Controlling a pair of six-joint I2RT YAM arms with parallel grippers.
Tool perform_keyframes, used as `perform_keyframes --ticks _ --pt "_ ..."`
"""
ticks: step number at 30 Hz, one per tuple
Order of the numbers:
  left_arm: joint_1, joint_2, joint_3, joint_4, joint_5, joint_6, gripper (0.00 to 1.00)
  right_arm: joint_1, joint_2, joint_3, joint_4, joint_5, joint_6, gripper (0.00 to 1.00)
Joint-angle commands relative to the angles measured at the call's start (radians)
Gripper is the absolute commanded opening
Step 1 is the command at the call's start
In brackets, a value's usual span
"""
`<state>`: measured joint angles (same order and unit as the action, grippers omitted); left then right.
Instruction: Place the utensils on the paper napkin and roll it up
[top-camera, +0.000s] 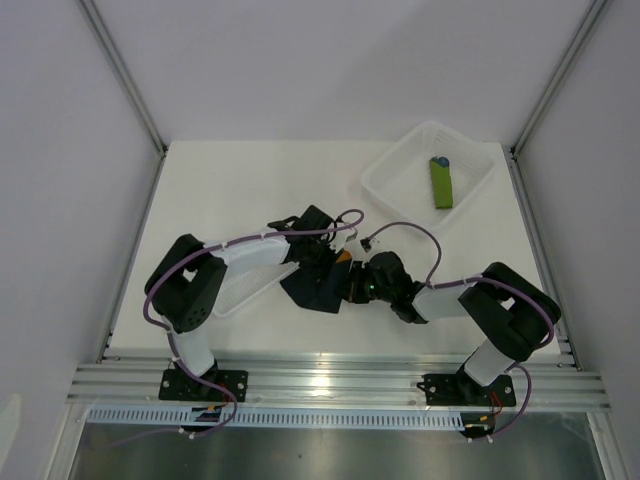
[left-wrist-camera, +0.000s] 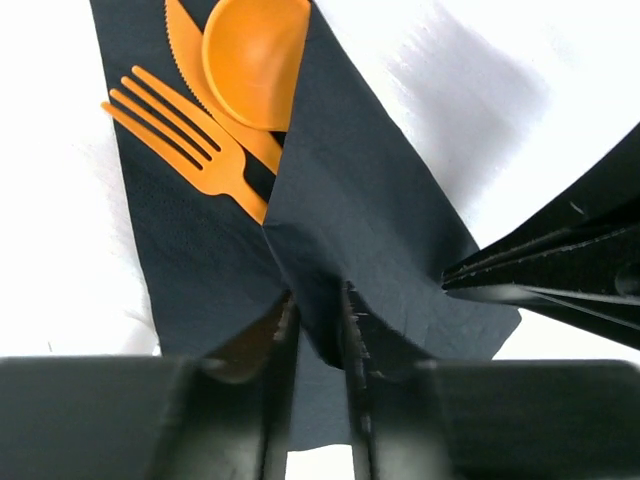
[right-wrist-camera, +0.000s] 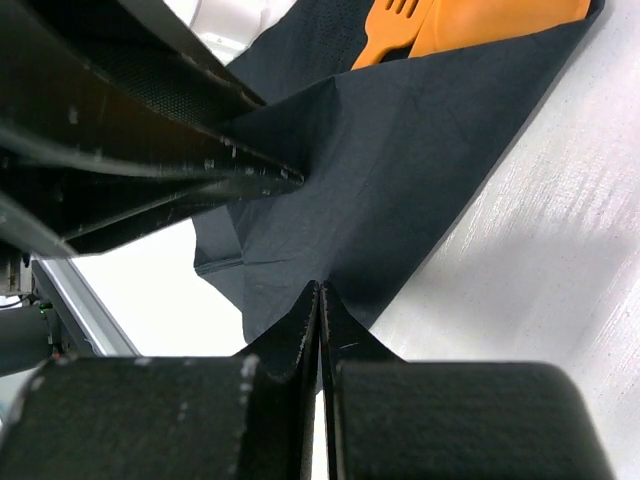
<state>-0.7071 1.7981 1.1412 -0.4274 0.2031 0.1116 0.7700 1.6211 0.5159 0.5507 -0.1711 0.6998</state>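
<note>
Two arms: meet mid-table (top-camera: 300, 190), both grippers at the napkin (left-wrist-camera: 380, 230).
Napkin: black, flat on the table, one flap folded up and over the utensils (left-wrist-camera: 230, 100).
Utensils: orange fork (left-wrist-camera: 180, 140), spoon (left-wrist-camera: 255, 60) and knife (left-wrist-camera: 185, 40) lie side by side on the napkin, handles hidden under the flap.
Left gripper (left-wrist-camera: 318, 340): jaws nearly together, pinching a raised fold of napkin.
Right gripper (right-wrist-camera: 320, 310): jaws pressed together, tips on the flap's edge; paper between them, cannot tell.
Tray (top-camera: 395, 165): clear, far right, holding a green bundle (top-camera: 442, 183), well apart from the napkin.
</note>
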Motion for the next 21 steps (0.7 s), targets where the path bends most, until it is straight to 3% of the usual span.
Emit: perform_keyframes --ticks 1,6,15,21 --pt "0.001 0.0 0.032 0.009 -0.019 -0.003 0.21 -0.006 -0.026 -0.013 0.054 -0.01 0.006 0.0" --pt "0.006 -0.002 0.031 -0.022 0.002 -0.01 0.01 -0.011 -0.044 -0.033 0.06 -0.011 0.009 0.0" --pt "0.021 0.015 0.035 -0.066 0.024 -0.012 0.02 -0.014 -0.086 -0.025 0.081 -0.036 0.003 0.0" --pt "0.021 0.033 0.046 -0.08 0.038 -0.02 0.06 -0.005 -0.015 0.019 0.12 -0.056 0.021 0.0"
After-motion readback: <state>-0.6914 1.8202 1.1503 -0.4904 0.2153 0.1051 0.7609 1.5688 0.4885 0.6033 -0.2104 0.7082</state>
